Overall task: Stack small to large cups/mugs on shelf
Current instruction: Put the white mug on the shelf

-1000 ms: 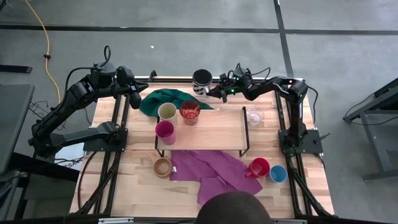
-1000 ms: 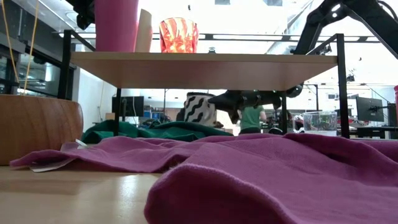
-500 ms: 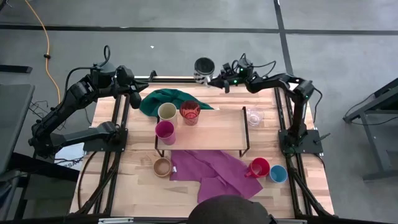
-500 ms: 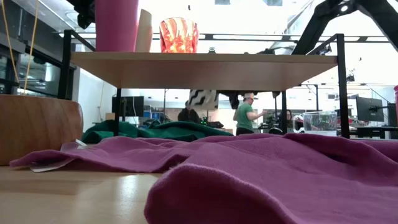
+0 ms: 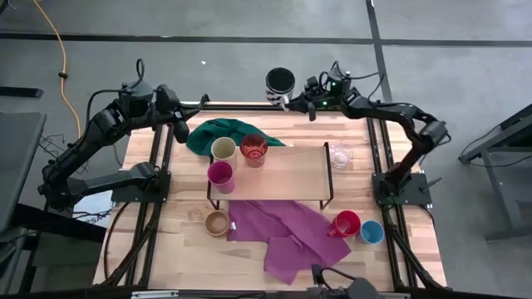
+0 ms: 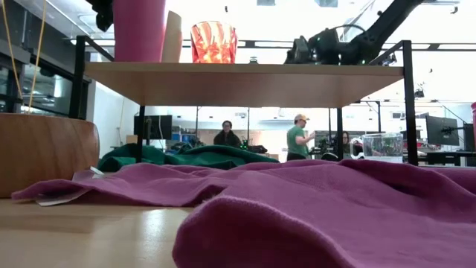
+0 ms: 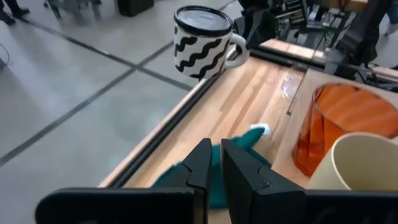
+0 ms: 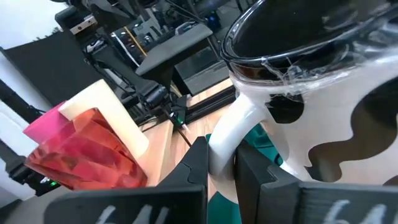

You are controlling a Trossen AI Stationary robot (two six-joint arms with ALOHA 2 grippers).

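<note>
Carrying the striped mug (image 5: 280,81) is the step in hand: your right gripper (image 5: 291,101) is clenched on its handle, which the right wrist view shows pinched between the two dark fingers, and the mug hangs in the air just beyond the far edge of the worktop (image 5: 179,249), above the floor. On the shelf (image 5: 291,170) the cream cup (image 5: 223,149), the translucent red cup (image 5: 253,149) and the magenta cup (image 5: 220,176) crowd its left end, leaving the rest of the board bare. Your left gripper (image 5: 179,131) waits clenched and empty near the far left corner, beside the green cloth (image 5: 223,133).

Next, you likely need to swing the mug back over the worktop and lower it upright onto the open right part of the shelf, since it looks to be the largest piece. Keep it clear of the clear glass cup (image 5: 340,154) standing just off the shelf's right end.
</note>
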